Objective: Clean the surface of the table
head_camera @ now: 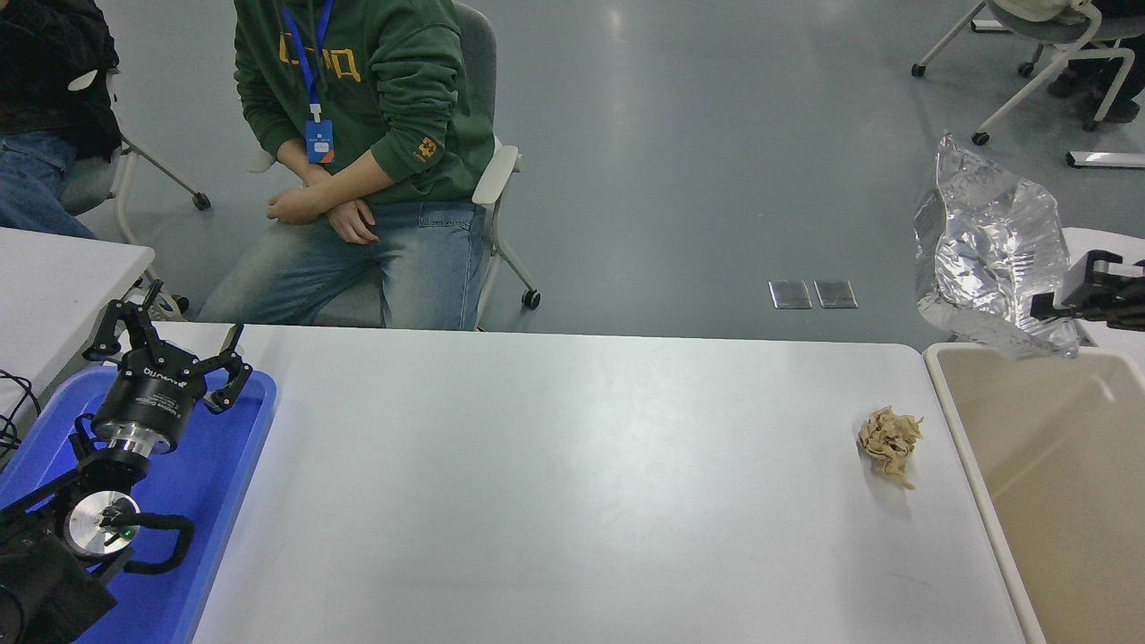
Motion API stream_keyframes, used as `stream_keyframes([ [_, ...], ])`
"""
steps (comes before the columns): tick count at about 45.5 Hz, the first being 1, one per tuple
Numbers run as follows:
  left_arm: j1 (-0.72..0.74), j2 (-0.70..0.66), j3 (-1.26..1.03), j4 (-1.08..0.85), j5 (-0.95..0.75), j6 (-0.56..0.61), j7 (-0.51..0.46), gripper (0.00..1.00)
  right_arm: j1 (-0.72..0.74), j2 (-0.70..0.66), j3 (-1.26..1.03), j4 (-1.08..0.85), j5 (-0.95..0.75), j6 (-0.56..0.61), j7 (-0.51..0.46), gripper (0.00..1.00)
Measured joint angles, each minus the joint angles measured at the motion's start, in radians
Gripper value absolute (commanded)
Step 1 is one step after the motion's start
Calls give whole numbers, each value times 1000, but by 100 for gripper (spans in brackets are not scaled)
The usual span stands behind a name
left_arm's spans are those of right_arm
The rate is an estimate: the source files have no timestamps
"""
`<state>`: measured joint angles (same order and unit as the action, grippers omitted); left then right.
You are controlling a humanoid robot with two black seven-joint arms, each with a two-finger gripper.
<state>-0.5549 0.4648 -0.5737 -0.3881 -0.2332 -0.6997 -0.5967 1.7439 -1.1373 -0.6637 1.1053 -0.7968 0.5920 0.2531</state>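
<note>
The white table surface fills the lower middle of the head view. On its right part lies a crumpled tan paper wad. My right gripper comes in from the right edge, shut on the lower corner of a crinkled silver foil bag, which hangs in the air above the far rim of the beige bin. My left gripper stays parked at the lower left over the blue tray, open and holding nothing.
The blue plastic tray sits at the table's left end. A smaller white table stands at far left. A person in a green hoodie sits beyond the far edge. Rolling chairs stand at the top right.
</note>
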Motion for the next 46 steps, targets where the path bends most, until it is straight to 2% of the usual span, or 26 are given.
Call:
stream_keyframes([
  [7, 0, 0, 0, 0, 0, 0, 0, 100, -91, 26, 25, -135, 11, -6, 1, 0],
  [24, 0, 0, 0, 0, 0, 0, 0, 100, -415, 138, 149, -501, 92, -39, 1, 0],
  [46, 0, 0, 0, 0, 0, 1, 0, 100, -834, 428, 190, -1035, 337, -110, -3, 0],
])
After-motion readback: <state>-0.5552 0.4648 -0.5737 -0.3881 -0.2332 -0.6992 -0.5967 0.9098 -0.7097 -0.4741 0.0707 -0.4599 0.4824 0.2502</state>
